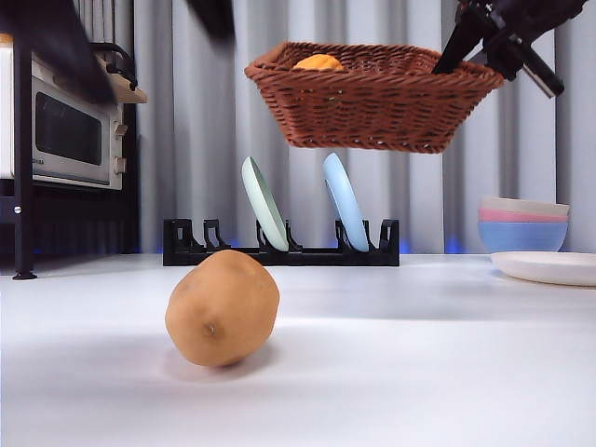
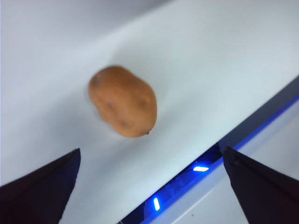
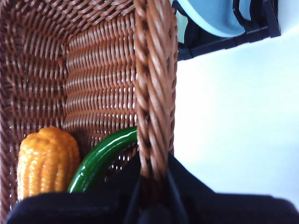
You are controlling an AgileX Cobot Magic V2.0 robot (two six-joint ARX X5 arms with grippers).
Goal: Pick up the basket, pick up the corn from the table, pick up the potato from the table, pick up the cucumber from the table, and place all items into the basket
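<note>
Potato lies alone on the white tabletop, the left hand poised above it, jaws spread wide. Overhead, the right hand grips the basket rim, corn and cucumber inside. Best approach: straddle the potato's narrow middle.

Right gripper: clamped on the braided rim of the basket, one jaw on each side of the rim, held high in the air
Right arm: entered the front view from the upper right corner, angled down
Left gripper: jaws spread wide, hovering above the potato, touching nothing
</note>
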